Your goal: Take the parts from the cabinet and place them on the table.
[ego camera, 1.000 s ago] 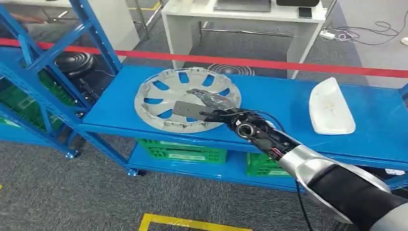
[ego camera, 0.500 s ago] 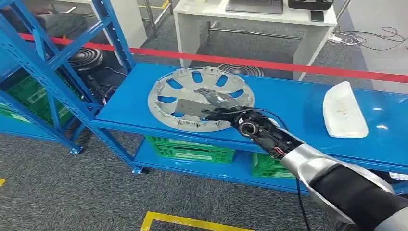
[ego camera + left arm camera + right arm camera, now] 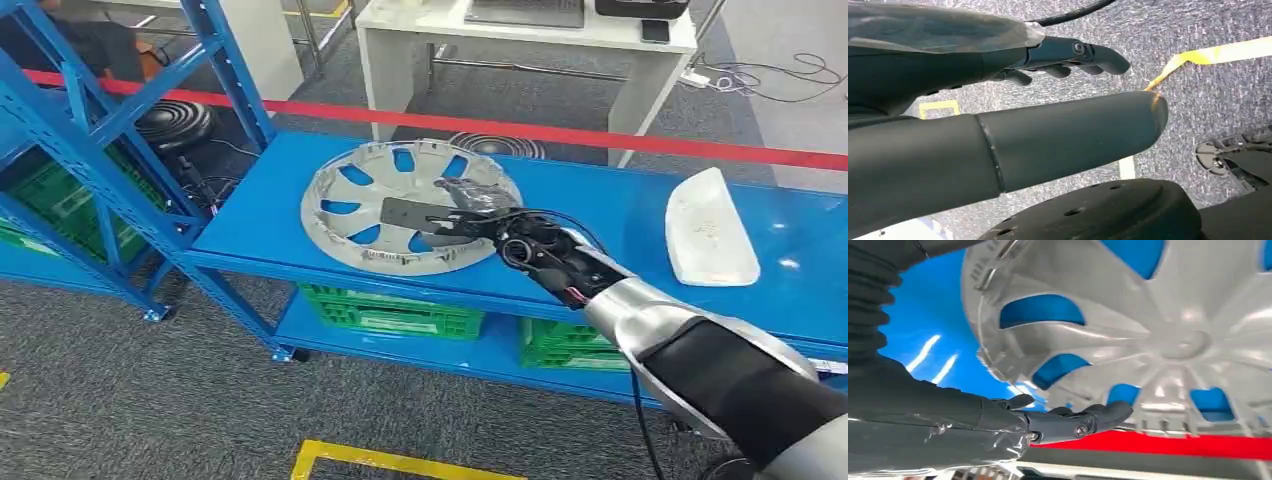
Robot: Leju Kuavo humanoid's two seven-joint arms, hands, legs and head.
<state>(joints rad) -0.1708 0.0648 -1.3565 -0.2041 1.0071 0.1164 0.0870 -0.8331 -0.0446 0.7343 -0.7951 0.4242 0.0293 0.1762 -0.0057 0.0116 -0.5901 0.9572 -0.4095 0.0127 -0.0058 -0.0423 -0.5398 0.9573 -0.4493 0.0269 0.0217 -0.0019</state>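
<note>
Far left stands a blue rack of slanted struts, with green crates behind it and a black ribbed disc on the carpet. A yellow floor marking shows low down.

Next comes the blue shelf. On it lies the silver hubcap — flat, hollow side up, blue showing through its cut-outs. The right hand is stretched over the hubcap's middle, with a flat grey plate-like part reaching toward the hub; in the right wrist view the fingers lie straight and close together just beside the rim, clamped on nothing that I can see. Whether they touch the hubcap I cannot tell.

Under the shelf sit more green crates. No writing on them is legible.

Further right on the same shelf, well apart from the hubcap, lies a white part. A red tape runs behind the shelf, and beyond it stands a white desk.

The left hand hangs over the carpet, fingers loosely curled, holding nothing.
</note>
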